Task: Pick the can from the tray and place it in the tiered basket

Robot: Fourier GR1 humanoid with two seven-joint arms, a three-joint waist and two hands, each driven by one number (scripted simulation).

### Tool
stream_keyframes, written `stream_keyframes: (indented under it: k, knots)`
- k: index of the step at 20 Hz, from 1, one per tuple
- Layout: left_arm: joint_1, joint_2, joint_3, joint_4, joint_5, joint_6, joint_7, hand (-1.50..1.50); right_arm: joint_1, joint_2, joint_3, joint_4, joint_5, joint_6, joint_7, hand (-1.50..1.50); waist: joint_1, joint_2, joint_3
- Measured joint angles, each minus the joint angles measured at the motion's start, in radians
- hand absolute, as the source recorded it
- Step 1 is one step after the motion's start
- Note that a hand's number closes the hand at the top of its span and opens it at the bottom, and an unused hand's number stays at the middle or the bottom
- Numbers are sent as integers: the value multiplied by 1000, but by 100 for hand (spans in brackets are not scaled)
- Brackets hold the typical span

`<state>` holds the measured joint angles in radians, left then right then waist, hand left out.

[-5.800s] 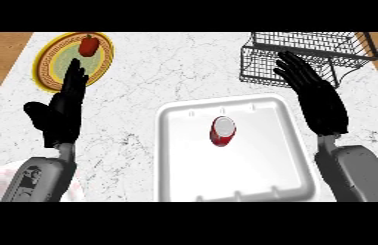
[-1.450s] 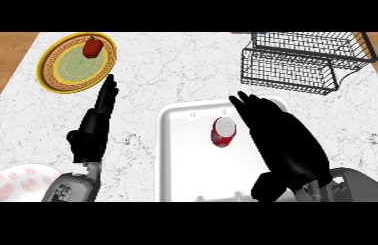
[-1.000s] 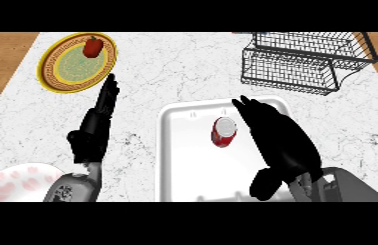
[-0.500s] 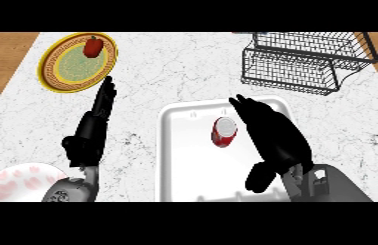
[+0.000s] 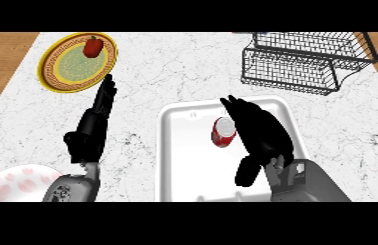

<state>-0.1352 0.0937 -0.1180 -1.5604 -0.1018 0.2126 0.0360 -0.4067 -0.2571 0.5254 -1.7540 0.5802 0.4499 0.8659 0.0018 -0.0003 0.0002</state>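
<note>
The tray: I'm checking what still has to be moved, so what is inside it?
One red can stands in the white tray. The right hand hangs over the tray's right part and hides the floor beneath it.

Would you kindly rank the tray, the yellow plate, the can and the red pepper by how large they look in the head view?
1. white tray
2. yellow plate
3. can
4. red pepper, close to the can, so these two are unsure.

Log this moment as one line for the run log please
phase: reaching for can | right hand: open, beside can on tray | left hand: open, held above counter | tiered basket: no can inside
</note>
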Motion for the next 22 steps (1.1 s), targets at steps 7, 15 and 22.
stream_keyframes:
  k: [7,15,22]
  knots:
    - [2,-26,3,10,-23,-4,-3,0,34,60,-33,57,89,26,-53,-150,0,0,0]
    - [-20,-33,28,8,-29,-24,18,0,40,118,-87,119,157,47,-122,-150,0,0,0]
    - [1,-40,40,5,-38,-37,-5,0,62,186,-100,198,235,-8,-189,-150,0,0,0]
